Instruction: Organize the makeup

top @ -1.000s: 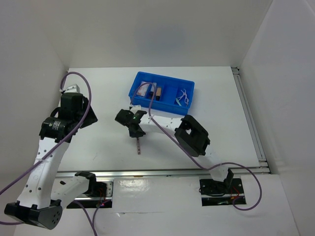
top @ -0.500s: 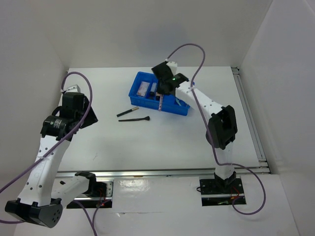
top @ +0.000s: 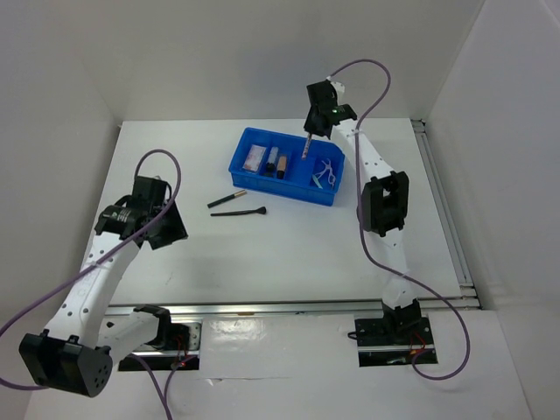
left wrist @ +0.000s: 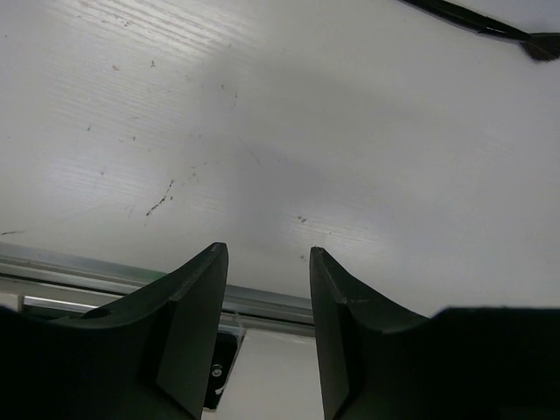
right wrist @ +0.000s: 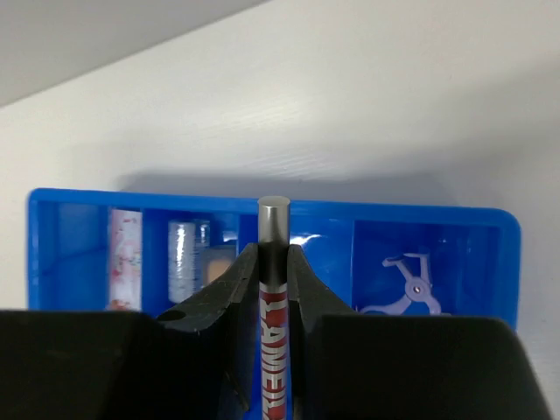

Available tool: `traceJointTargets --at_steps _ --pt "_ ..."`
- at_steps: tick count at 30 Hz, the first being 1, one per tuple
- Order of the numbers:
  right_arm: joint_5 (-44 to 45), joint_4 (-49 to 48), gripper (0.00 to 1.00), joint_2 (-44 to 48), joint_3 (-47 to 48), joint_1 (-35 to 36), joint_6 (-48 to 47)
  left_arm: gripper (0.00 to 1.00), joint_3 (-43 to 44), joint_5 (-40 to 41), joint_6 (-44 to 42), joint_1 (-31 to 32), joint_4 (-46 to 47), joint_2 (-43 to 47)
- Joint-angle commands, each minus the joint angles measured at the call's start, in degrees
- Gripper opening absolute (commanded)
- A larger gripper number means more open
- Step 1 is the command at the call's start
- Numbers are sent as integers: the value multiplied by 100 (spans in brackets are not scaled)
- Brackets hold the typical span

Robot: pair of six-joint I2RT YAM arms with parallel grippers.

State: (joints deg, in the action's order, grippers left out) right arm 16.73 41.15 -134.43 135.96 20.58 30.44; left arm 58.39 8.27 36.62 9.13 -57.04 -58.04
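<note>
**Mara:** What did the right gripper (right wrist: 273, 261) have?

**Ivo:** Its 2 fingers (right wrist: 229, 293) were clenched on 1 lettered pencil (right wrist: 274, 220) with red and white print on the barrel. The pencil stood upright between them, its flat grey end poking out past the fingertips.

**Mara:** And beyond the fingertips?

**Ivo:** The blue tray (right wrist: 262, 196). In the wrist view the pinkish packet (right wrist: 125, 258) and the grey cylinder (right wrist: 182, 252) lay in compartments left of the fingers. The pale tools (right wrist: 401, 284) lay in the compartment right of them. From above, the pencil hung from the fingers over the tray's middle part. Whether it touched the tray I could not tell.

**Mara:** The left gripper (left wrist: 268, 255)?

**Ivo:** Released. Its fingers (left wrist: 197, 302) stood apart, with the table (left wrist: 262, 131) showing through the gap.

**Mara:** Any makeup near those fingers?

**Ivo:** 1 black wand (left wrist: 477, 19) lay on the table well ahead of the fingertips, at the far edge of that wrist view. The overhead camera showed 1 black pencil (top: 226, 200) just beside the wand. Both lay between the left fingers and the tray, touching neither.
</note>
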Motion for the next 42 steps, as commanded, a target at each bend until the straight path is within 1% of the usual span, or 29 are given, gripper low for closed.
traceJointTargets --at_steps 1,2,6,8,9,11,12,13,15,16,18,19,20,22,23,24,26,28,30,31,32,34,36,38,39,42 --pt "-319 -334 3 -311 308 -54 -204 56 233 -309 56 -34 245 -93" --pt "-450 -335 3 -416 308 -124 -205 57 234 -248 56 -34 246 -189" --pt "-583 -335 3 -531 230 -124 -205 57 463 -10 -128 -34 193 -646" --pt "-741 -414 7 -531 -59 -124 -205 58 463 174 -190 -34 193 -734" --pt "-924 -501 17 -531 -139 -124 -266 59 463 253 -121 -34 141 -787" --pt "-978 -502 38 -531 -201 -124 -266 65 253 306 -7 -34 140 -788" --pt "-979 -415 56 -531 -202 -72 -266 67 252 307 -6 -34 140 -840" --pt "-979 -414 62 -531 -141 -72 -266 68 200 228 -6 -34 140 -840" --pt "-1032 -335 70 -531 -79 -72 -266 72 199 175 -6 -34 140 -840" --pt "-1032 -335 71 -427 -79 -72 -266 77 277 175 -6 -34 140 -788" --pt "-1032 -387 71 -138 -79 -10 -266 84 418 315 -6 -34 140 -788" --pt "-971 -388 69 -40 -79 77 -318 86 419 315 -67 -34 140 -788" --pt "-900 -388 63 56 -79 200 -397 87 506 402 -67 -34 79 -788" --pt "-690 -388 55 320 -148 393 -494 87 577 473 -120 -34 79 -726" --pt "-593 -388 53 408 -210 638 -547 87 655 526 -120 -34 79 -726" --pt "-505 -327 46 487 -280 762 -608 87 708 526 -120 -34 26 -657" --pt "-451 -247 40 690 -517 1008 -609 86 709 526 -120 -34 26 -595" --pt "-574 -108 37 768 -762 1386 -557 86 761 526 -173 -34 79 -594" --pt "-723 -55 37 769 -1017 1772 -556 86 822 578 -173 -34 -44 -647" --pt "-776 -54 40 717 -1097 1896 -635 86 901 640 -173 -34 -105 -647" --pt "-890 -54 50 717 -1159 2028 -740 86 954 719 -173 -34 -263 -647" --pt "-1040 -106 61 524 -1220 2301 -1161 86 1060 1149 344 -34 -491 -595" --pt "-1426 -194 65 436 -1282 2415 -1582 86 1060 1352 652 -34 -642 -533" --pt "-1803 -379 67 269 -1283 2416 -1917 86 1060 1352 916 -86 -695 -533" --pt "-1857 -379 69 181 -1283 2477 -2249 86 999 1239 987 -86 -695 -463" --pt "-1919 -379 71 -205 -905 2530 -2708 86 885 1037 987 -86 -572 -401"
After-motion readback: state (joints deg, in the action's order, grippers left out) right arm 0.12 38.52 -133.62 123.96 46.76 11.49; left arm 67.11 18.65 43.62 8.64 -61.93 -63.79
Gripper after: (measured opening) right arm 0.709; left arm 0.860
